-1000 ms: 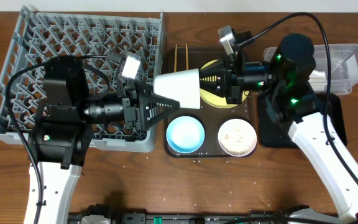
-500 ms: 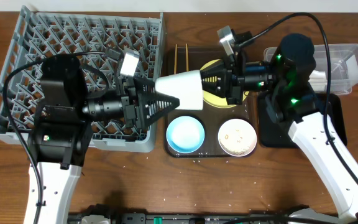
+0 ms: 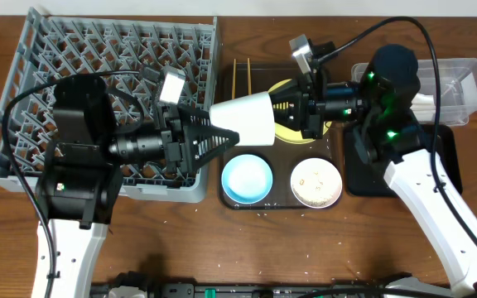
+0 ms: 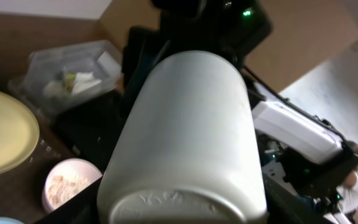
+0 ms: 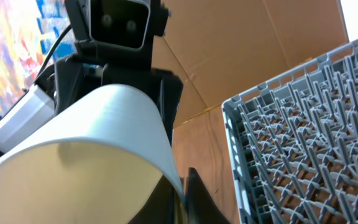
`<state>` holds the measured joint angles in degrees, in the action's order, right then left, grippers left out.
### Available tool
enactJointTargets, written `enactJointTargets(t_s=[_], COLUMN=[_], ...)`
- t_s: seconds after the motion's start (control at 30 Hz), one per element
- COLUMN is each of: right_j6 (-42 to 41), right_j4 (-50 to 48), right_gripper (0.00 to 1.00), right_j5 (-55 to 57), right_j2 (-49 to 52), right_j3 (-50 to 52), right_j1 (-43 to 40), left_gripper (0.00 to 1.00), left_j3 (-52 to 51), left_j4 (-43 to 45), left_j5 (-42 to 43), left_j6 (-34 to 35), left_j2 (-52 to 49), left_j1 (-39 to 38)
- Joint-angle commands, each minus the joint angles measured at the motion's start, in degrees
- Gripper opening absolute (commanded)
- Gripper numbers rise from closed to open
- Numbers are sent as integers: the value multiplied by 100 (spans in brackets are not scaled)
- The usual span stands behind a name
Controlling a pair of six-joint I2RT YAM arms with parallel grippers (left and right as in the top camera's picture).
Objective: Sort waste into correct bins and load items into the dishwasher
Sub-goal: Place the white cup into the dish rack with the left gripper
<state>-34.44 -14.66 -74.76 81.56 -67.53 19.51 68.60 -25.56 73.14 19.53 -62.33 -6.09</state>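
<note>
Table (image 3: 180, 240): brown wood; it carries everything below.
Serving tray (image 3: 281, 165): dark brown, at the middle of the overhead view; the clock directions below are read from its centre.
Blue bowl (image 3: 247, 179): upright on the serving tray at 7 o'clock, at its near edge.
White bowl (image 3: 316, 183): on the serving tray at 5 o'clock, just beside the blue bowl, with pale scraps (image 3: 315, 180) inside.
Left gripper (image 3: 220, 134): reaches in from 9 o'clock, its fingers spread around the cup's narrow base and holding it.
Cup (image 3: 247, 117): white, lying on its side in the air over the serving tray at 10 o'clock. Its base points to 9 o'clock and its mouth to 3 o'clock, with one gripper at each end.
Right gripper (image 3: 286, 110): comes in from 3 o'clock, narrow, at the cup's wide rim. I cannot tell whether it pinches the rim or only touches it.
Plate (image 3: 288, 135): yellow, flat on the serving tray at 1 o'clock, partly hidden under the cup and the right gripper.
Chopsticks (image 3: 242, 76): side by side at 11 o'clock, along the serving tray's far left edge.
Black tray (image 3: 358, 178): at 3 o'clock, touching the serving tray, mostly under the right arm.
Rack (image 3: 98, 50): grey, at 9 o'clock, just beside the serving tray, with the left arm over its near half.
Tub (image 3: 462, 79): clear, at 2 o'clock, behind the black tray, with a crumpled napkin (image 4: 82, 81) inside.
</note>
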Motion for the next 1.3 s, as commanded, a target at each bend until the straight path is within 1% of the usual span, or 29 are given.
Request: enactJointTargets(t_s=[0.0,0.07,0.17,0.27,0.33,0.37,0.47,0.6,0.67,0.73,0.77,0.87,1.1,1.17,1.27], right_j6=[-11,-28,-72,-83,-2,173,997,2092,2461,2664,2704,2702,2704,2702,2702], right_j4=[-74,-76,87,726,1401,1790,3241,5095,5698,6004,6074,6054,6008,6011,6011], right_gripper=[26,39,52,61,61,62,61,61,61,61,61,61,61,61,61], right_j5=[-280,-236,63,588,841,927,1475,2946,3609,4022,4190,4444,4454,4454,4454], right_j2=[-72,-72,-72,-72,-72,-72,-72,-72,-72,-72,-72,-72,-72,-72,-72], right_j3=[-83,-83,-83,-83,-83,-83,-83,-83,-83,-83,-83,-83,-83,-83,-83], right_j1=[-188,-466,-955,-1364,-1497,-1506,-1412,-1152,-994,-852,-780,-605,-452,-452,-452], left_gripper=[54,54,54,54,54,54,54,53,53,54,53,53,53,53,53], left_j3=[26,28,28,46,76,92,98,98,98,98,98,98,98,98,98], left_j4=[-498,-935,-1357,-1716,-2015,-2186,-2583,-3195,-3499,-3652,-3698,-3768,-3762,-3670,-3447], left_j5=[-1679,-2317,-3049,-3762,-4411,-4843,-6046,-7571,-8277,-8675,-8743,-8594,-8467,-8118,-7311], left_j6=[-116,-284,-319,-317,-299,-254,7,695,1097,1287,1375,1526,1502,1379,1086], left_j2=[-68,-31,74,232,345,415,577,640,592,503,439,153,-669,-870,-1189], left_j1=[68,68,68,68,68,68,68,68,68,68,74,267,1215,1521,1912])
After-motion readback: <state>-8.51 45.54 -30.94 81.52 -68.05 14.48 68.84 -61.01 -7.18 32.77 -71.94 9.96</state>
